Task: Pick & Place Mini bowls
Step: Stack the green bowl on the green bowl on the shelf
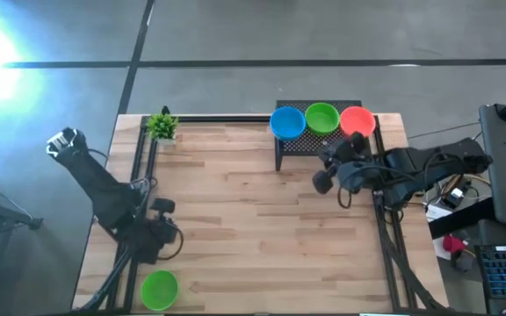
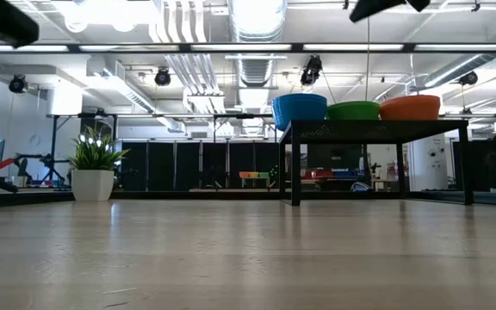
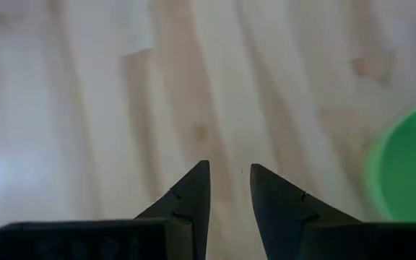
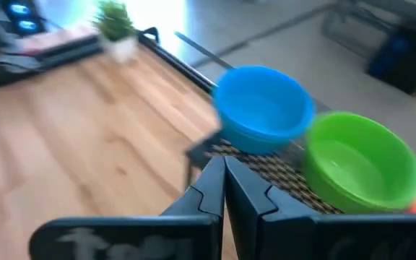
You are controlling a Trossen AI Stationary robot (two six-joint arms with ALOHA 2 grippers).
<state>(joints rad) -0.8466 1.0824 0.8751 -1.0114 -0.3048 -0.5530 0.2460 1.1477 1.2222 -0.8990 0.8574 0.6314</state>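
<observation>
Three mini bowls, blue (image 1: 287,122), green (image 1: 321,117) and orange-red (image 1: 357,120), stand side by side by their bases on a black mesh stand (image 1: 301,145) at the table's far right. A fourth bowl, green (image 1: 158,290), sits on the table at the near left edge. My left gripper (image 3: 230,170) hangs open over bare wood just beyond that bowl (image 3: 406,166), pointing down, nothing between its fingers. My right gripper (image 4: 223,165) is shut and empty, in the air just in front of the stand, facing the blue bowl (image 4: 262,108) and the green one (image 4: 360,162).
A small potted plant (image 1: 162,127) stands at the table's far left corner. The stand's legs (image 2: 295,168) rise from the table at the far right. Black rails run along the table's left and right edges. Bare wood (image 1: 253,228) spans the middle.
</observation>
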